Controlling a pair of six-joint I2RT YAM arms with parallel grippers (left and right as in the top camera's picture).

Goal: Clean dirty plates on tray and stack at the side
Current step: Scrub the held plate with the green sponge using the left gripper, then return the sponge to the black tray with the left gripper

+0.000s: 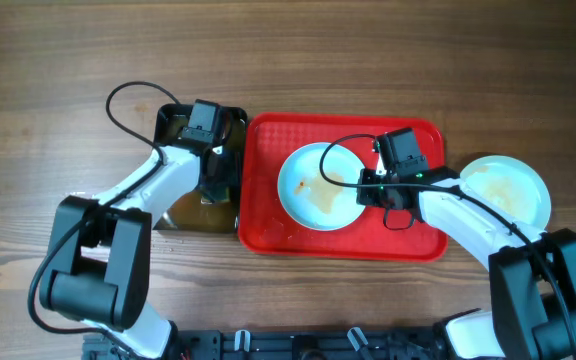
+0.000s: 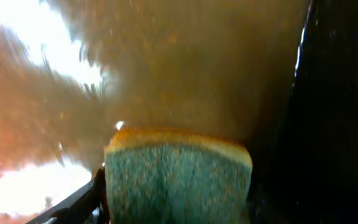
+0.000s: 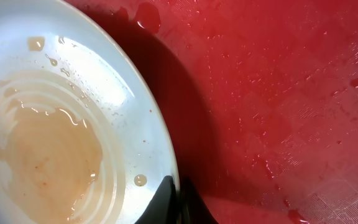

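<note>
The left pincer [image 1: 212, 172] was down in the black basin [image 1: 173, 125] of brown water, pinching a sponge [image 2: 179, 180]. The right pincer [image 1: 375, 190] pinched the rim of the dirty plate [image 1: 318, 187] on the red tray [image 1: 268, 225], and a second plate [image 1: 508, 190] sat on the desk [image 1: 68, 60] just beside the tray. The wet rim could slip from the pincer and spill its puddle, and the soaked sponge could drip dirty water on the way over.

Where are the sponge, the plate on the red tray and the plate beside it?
sponge [image 2: 178, 183], left wrist view, green scouring face.
plate on the tray [image 1: 308, 195], overhead view, smeared centre.
plate beside the tray [image 1: 513, 187], overhead view, centre.
</note>
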